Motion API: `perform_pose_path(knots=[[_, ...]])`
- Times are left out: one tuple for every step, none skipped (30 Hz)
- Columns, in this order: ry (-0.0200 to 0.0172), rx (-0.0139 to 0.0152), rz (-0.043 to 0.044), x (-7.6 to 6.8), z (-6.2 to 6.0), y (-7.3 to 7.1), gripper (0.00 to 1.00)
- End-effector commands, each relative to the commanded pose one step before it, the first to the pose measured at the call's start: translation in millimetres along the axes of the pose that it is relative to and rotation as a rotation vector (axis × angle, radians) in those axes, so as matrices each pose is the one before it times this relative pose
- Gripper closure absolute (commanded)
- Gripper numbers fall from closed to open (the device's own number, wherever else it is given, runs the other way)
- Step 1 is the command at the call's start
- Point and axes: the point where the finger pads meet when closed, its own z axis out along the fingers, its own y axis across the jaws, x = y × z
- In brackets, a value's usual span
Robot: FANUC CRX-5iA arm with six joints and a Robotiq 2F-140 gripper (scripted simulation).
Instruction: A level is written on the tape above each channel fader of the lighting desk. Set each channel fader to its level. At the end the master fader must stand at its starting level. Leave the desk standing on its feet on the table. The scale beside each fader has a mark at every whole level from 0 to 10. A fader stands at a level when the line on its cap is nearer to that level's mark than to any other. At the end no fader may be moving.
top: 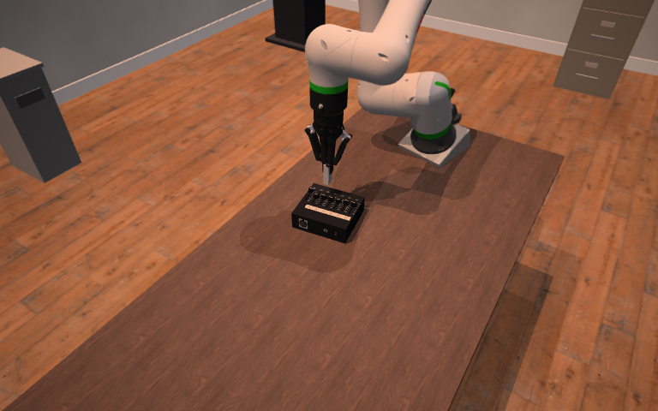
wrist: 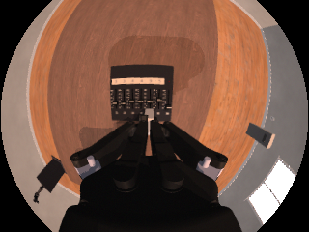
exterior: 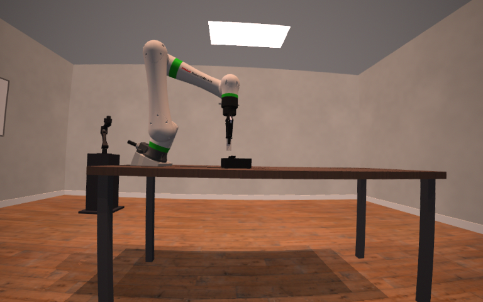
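The black lighting desk [top: 328, 211] stands on its feet on the brown table, with a row of several faders [top: 334, 200] on top and a pale tape strip [top: 327, 211] along them. It also shows in the side view [exterior: 236, 162] and in the wrist view [wrist: 142, 95]. My gripper [top: 327, 177] is shut with nothing between its fingers. It points straight down and hovers a short way above the middle part of the fader row, apart from the desk. In the side view the gripper's fingertips [exterior: 229, 146] hang clear above the desk. The tape's numbers are too small to read.
The arm's base [top: 434, 140] stands on the table behind the desk. A black pedestal [exterior: 102, 181] with a small stand is beside the table's far end. A grey cabinet [top: 31, 115] and a filing cabinet [top: 601, 45] stand on the floor away from the table.
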Motion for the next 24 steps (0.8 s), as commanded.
perform_pose_path(knots=[[-0.00164, 0.00259, -0.00059, -0.06, -0.1, 0.27, 1.0], [0.0, 0.0, 0.0, 0.0, 0.0, 0.0, 1.0], [0.0, 0.0, 0.0, 0.0, 0.0, 0.0, 1.0], [0.0, 0.0, 0.0, 0.0, 0.0, 0.0, 1.0], [0.0, 0.0, 0.0, 0.0, 0.0, 0.0, 1.0], [0.0, 0.0, 0.0, 0.0, 0.01, 0.0, 1.0], [0.0, 0.0, 0.0, 0.0, 0.02, 0.0, 1.0], [0.0, 0.0, 0.0, 0.0, 0.04, 0.0, 1.0], [0.0, 0.0, 0.0, 0.0, 0.06, 0.0, 1.0], [0.0, 0.0, 0.0, 0.0, 0.09, 0.0, 1.0], [0.0, 0.00001, -0.00001, 0.0, 0.11, 0.01, 1.0], [0.0, 0.0, 0.0, 0.0, 0.0, 0.0, 1.0], [0.0, 0.0, 0.0, 0.0, 0.0, 0.0, 1.0], [0.0, 0.00001, -0.00001, 0.0, 0.15, 0.01, 1.0], [0.0, 0.00001, -0.00001, 0.0, 0.18, 0.01, 1.0], [-0.00001, 0.00001, -0.00001, 0.0, 0.22, 0.01, 1.0], [-0.00001, 0.00002, -0.00001, 0.0, 0.26, 0.01, 1.0], [-0.00001, 0.00002, -0.00002, 0.0, 0.29, 0.01, 1.0], [-0.00001, 0.00002, -0.00002, 0.0, 0.33, 0.02, 1.0], [-0.00001, 0.00002, -0.00002, 0.0, 0.37, 0.02, 1.0], [-0.00001, 0.00002, -0.00002, 0.0, 0.41, 0.02, 1.0], [-0.00001, 0.00003, -0.00002, 0.0, 0.45, 0.02, 1.0], [-0.00001, 0.00003, -0.00003, 0.0, 0.49, 0.03, 1.0], [-0.00001, 0.00003, -0.00003, 0.0, 0.52, 0.03, 1.0]])
